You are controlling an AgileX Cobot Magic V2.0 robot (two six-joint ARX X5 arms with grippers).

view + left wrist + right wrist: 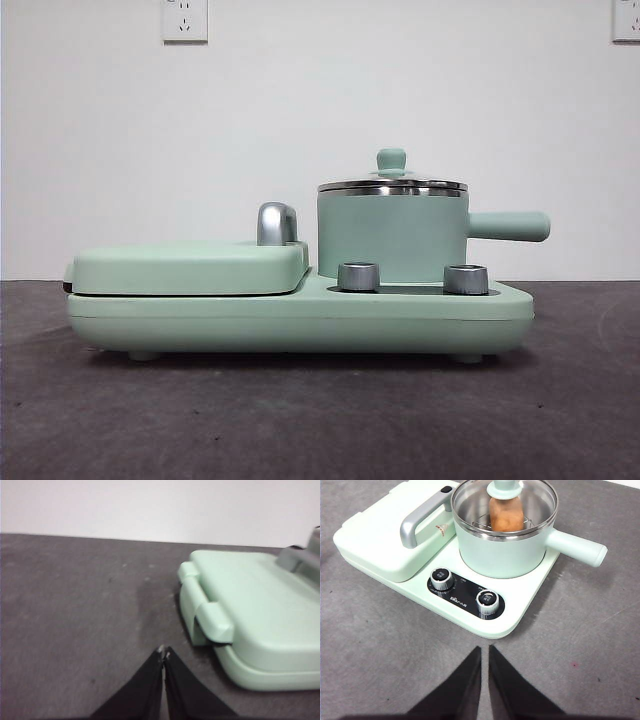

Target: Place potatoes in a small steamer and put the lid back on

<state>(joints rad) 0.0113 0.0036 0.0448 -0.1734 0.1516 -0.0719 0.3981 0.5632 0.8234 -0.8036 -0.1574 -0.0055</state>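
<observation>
One potato: a single orange-brown, rough-skinned potato (506, 514) sits inside the small steamer (392, 236), resting on a wire rack, so it is held up off the pot floor where steam could reach it.
Lid: the clear glass lid (530, 500) rests level on the steamer's steel rim, its mint-green knob centred directly above the potato; the pot looks fully closed, so I judge both parts of the task done.
Steamer: it stands upright on the mint-green cooker base (300, 318), its straight handle pointing away from the griddle side, clear for gripping.
Dials: two silver dials (443, 578) sit on the base just in front of the steamer.
Griddle cover: a flat mint-green griddle cover (190, 268) with a chrome handle (276, 224) lies shut just beside the steamer, on the side opposite the pot's handle.
Right gripper: the right gripper (485, 652) hangs over the dark table (320, 420) in front of the steamer, beyond the dials, jaws nearly together and holding nothing.
Left gripper: the left gripper (164, 652) is well apart from the steamer, past the far end of the griddle cover, jaws pressed together, empty.
Wall: a white wall (320, 120) stands behind the steamer.
</observation>
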